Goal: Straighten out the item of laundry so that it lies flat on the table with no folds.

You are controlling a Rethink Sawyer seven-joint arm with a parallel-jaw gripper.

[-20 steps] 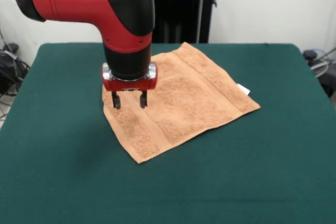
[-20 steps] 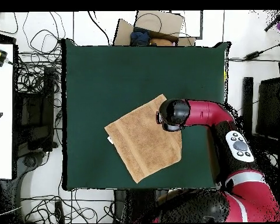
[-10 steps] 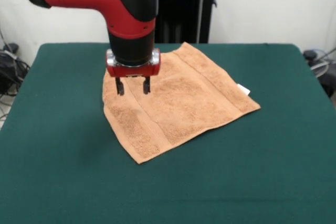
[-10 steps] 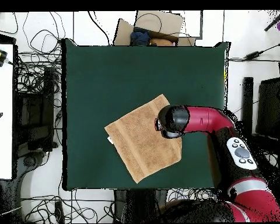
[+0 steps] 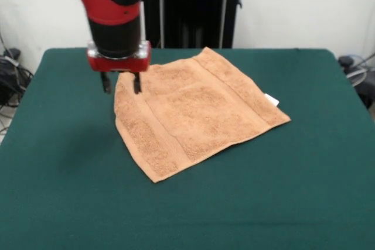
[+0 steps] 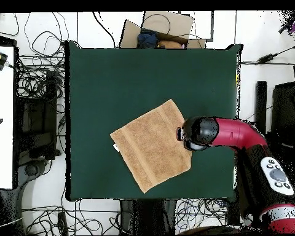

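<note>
The item of laundry, an orange-tan towel (image 5: 196,111) (image 6: 152,145), lies spread out on the green table (image 5: 293,191) (image 6: 125,80), turned at an angle, with a white tag at its right edge in the front view. My gripper (image 5: 121,83) hangs open and empty above the towel's far left corner, lifted clear of the cloth. Seen from overhead, the arm's head (image 6: 198,133) covers the gripper, just off the towel's right corner.
Cables and boxes lie on the floor around the table in the overhead view. A white surface (image 6: 1,123) stands to the table's left there. A dark stand (image 5: 193,7) rises behind the table.
The gripper has risen and moved from over the towel's left part toward its far left corner, off the cloth. The towel has not moved.
</note>
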